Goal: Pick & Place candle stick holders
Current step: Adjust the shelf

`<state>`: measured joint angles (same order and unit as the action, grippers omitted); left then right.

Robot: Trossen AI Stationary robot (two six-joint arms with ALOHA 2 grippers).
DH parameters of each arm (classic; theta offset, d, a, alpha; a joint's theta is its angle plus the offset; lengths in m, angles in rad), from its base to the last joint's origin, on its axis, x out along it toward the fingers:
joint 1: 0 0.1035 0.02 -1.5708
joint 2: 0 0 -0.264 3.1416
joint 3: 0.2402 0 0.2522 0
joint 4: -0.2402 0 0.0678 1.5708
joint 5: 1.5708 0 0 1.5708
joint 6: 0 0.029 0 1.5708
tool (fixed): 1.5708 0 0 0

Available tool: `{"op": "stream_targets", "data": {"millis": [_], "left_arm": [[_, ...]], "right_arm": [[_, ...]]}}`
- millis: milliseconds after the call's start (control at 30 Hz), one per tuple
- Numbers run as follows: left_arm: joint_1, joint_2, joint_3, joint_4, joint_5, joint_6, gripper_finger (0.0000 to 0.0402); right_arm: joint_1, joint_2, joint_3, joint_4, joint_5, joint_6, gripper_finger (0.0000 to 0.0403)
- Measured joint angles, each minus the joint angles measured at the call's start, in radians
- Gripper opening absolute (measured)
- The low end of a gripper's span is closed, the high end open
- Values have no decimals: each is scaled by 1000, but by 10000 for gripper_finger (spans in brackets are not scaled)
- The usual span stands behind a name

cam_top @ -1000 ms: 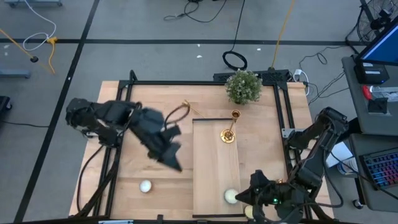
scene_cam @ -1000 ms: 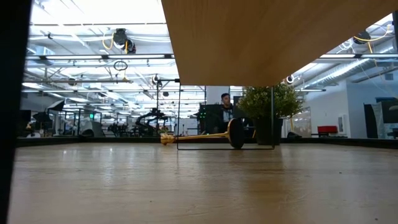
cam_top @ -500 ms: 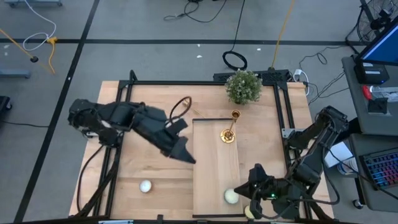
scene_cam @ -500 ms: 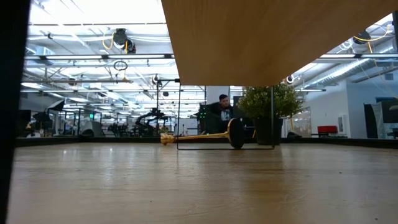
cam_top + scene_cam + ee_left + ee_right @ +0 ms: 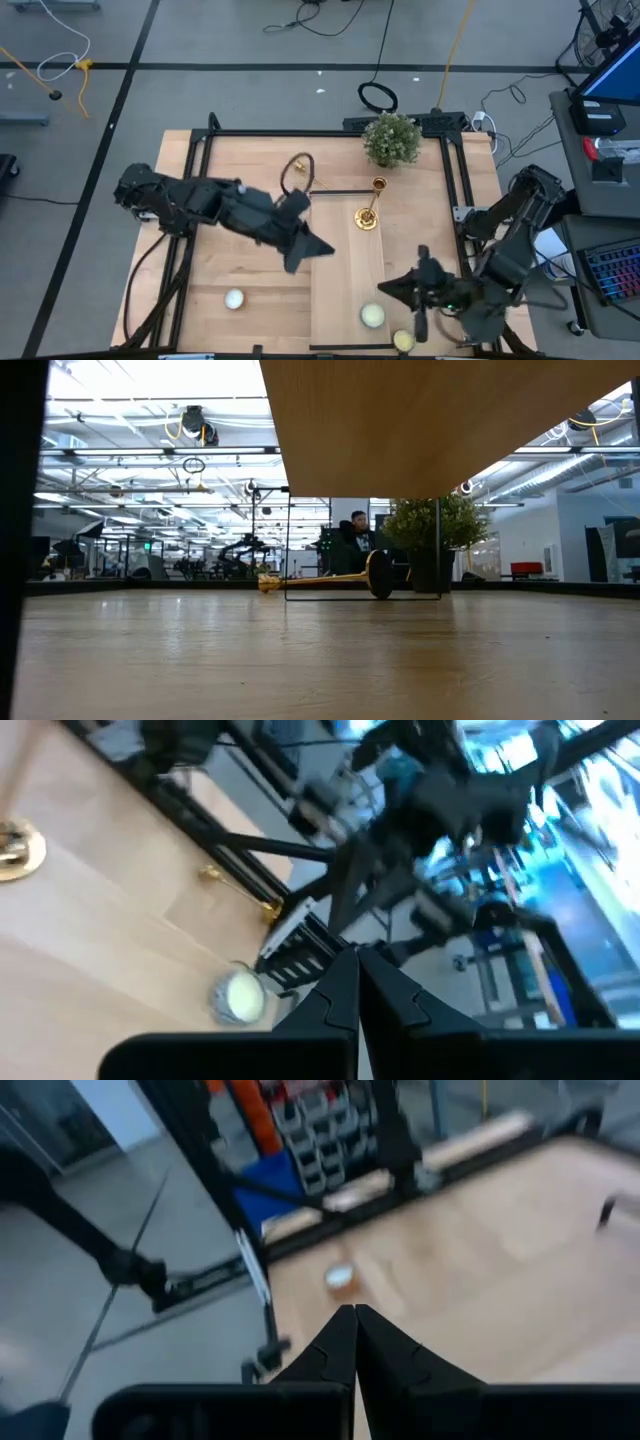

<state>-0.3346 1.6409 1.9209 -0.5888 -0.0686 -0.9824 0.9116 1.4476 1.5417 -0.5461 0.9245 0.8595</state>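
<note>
One gold candle stick holder [image 5: 367, 214] stands upright on its round base on the raised wooden board [image 5: 345, 270]. Another [image 5: 297, 172] lies on its side on the table at the far middle, and the low view shows its stem and base [image 5: 340, 580]. My left gripper [image 5: 324, 245] is shut and empty above the board's left edge, pointing toward the table's right. My right gripper [image 5: 383, 289] is shut and empty above the board's near right part, pointing left. Each wrist view shows that arm's fingers closed together, left [image 5: 357, 960] and right [image 5: 354, 1315].
Round pale candles sit near the front edge: one on the left [image 5: 233, 298], one on the board [image 5: 372, 315], one at the near right [image 5: 403, 340]. A potted plant [image 5: 390, 140] stands at the far edge. A black frame [image 5: 455, 170] borders the table.
My left gripper has swung toward the table's right, from left of the board to over its left edge, rolling about its own line as it went. My right gripper has risen, drawn back from the near edge and rolled, uncovering the candle at the near right. Both stayed shut.
</note>
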Motion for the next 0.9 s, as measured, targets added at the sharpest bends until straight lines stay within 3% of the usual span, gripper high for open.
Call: {"op": "stream_targets", "data": {"millis": [167, 300, 433, 500, 733, 900], "left_arm": [[-8, 60, 0, 82, 72, 217, 14], [4, 75, 0, 24, 8, 293, 3], [70, 75, 0, -28, -180, 171, 10], [110, 75, 0, -31, -226, 133, 8], [206, 75, 0, -53, -165, 52, 8], [258, 74, 0, -188, -205, -21, 4]], "right_arm": [[19, -52, 0, 51, 110, -131, 0], [19, -92, 0, 10, 151, -179, 0], [0, -141, 0, -87, 144, -162, 0], [-5, -168, 0, -163, 145, -137, 0], [-40, -260, 0, -413, 124, -3, 0], [-42, -286, 0, -496, 123, 20, 0]]}}
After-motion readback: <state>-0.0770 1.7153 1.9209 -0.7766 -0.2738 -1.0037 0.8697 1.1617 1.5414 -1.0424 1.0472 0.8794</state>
